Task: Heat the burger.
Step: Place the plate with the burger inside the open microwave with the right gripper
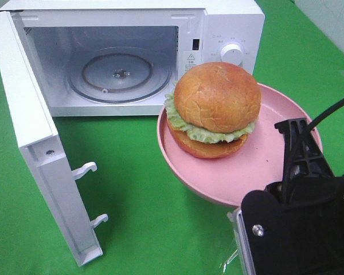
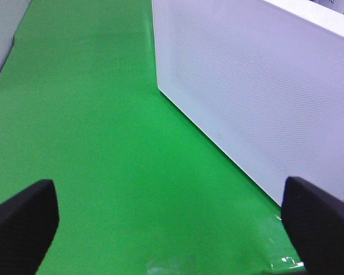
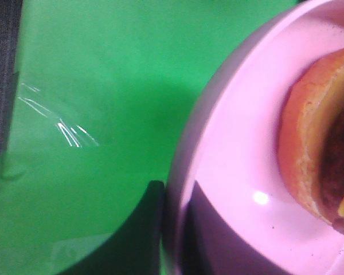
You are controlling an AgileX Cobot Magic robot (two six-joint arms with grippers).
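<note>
The burger (image 1: pixel 215 106), with a golden-brown bun and a lettuce edge, sits on a round pink plate (image 1: pixel 264 166). The plate hangs above the green table, in front of the open microwave (image 1: pixel 229 23) and to the right of its opening. My right gripper (image 1: pixel 295 130) is shut on the plate's right rim. The right wrist view shows the plate (image 3: pixel 229 172) and the burger's side (image 3: pixel 309 154) close up. My left gripper (image 2: pixel 172 229) stands open and empty over the green cloth, beside the microwave door (image 2: pixel 264 97). It does not show in the exterior high view.
The microwave's door (image 1: pixel 28 132) is swung wide open to the left, with two latch hooks (image 1: pixel 86 170) on its edge. A glass turntable (image 1: pixel 119 73) lies inside the cavity. A control knob (image 1: pixel 232 54) is on the right panel.
</note>
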